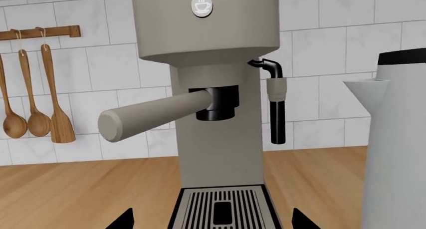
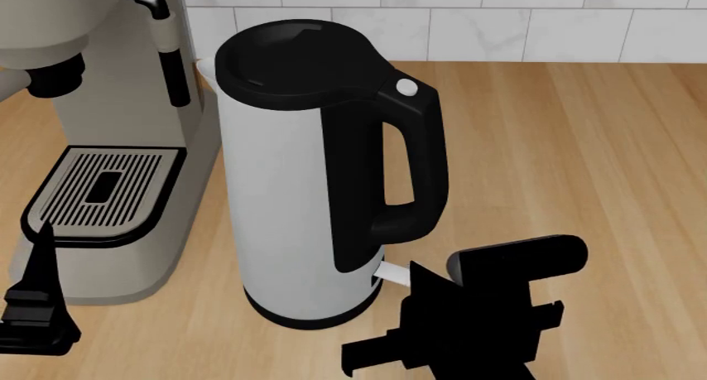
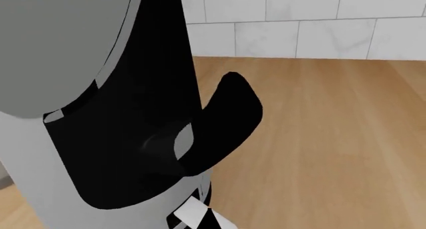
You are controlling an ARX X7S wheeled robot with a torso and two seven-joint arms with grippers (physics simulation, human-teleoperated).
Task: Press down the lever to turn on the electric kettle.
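Observation:
The electric kettle (image 2: 293,206) stands upright on the wooden counter, white with a black lid and a black loop handle (image 2: 415,165). The lever (image 2: 390,272) is a small white tab low on the body under the handle; it also shows in the right wrist view (image 3: 193,212). My right gripper (image 2: 423,274) is shut, its tips right beside the lever; in the right wrist view the tips (image 3: 210,222) touch the tab's edge. The kettle (image 3: 80,89) fills the left side of that view. My left gripper (image 2: 45,256) is open and empty in front of the espresso machine, apart from the kettle (image 1: 396,139).
A beige espresso machine (image 2: 99,107) with a slotted drip tray (image 2: 105,190) stands just left of the kettle; its portafilter handle (image 1: 153,116) and steam wand (image 1: 276,104) stick out. Wooden spoons (image 1: 37,99) hang on the tiled wall. Bare wooden counter (image 2: 585,148) lies right of the kettle.

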